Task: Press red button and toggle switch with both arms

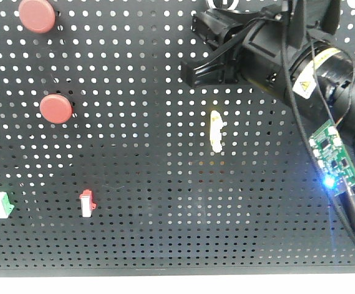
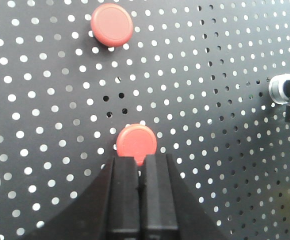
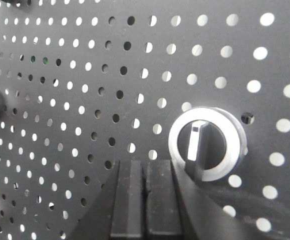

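Two round red buttons are on the black pegboard, an upper one [image 1: 37, 13] and a lower one [image 1: 56, 109]. In the left wrist view my left gripper [image 2: 141, 159] is shut and empty. Its tips line up with the bottom edge of the lower red button [image 2: 136, 142], and the upper button [image 2: 111, 24] is above. My right gripper [image 3: 145, 162] is shut and empty, just left of a silver rotary knob [image 3: 206, 143]. My right arm [image 1: 275, 55] reaches in from the top right. The all-red toggle switch is out of view. I cannot tell whether either gripper touches anything.
A pale-yellow lever [image 1: 215, 130] is at the board's middle. A red-and-white switch [image 1: 87, 203] and a green-and-white switch [image 1: 3, 204] sit at the lower left. A green circuit board [image 1: 335, 157] with a blue light hangs from the right arm. The board's bottom edge [image 1: 165, 271] runs below.
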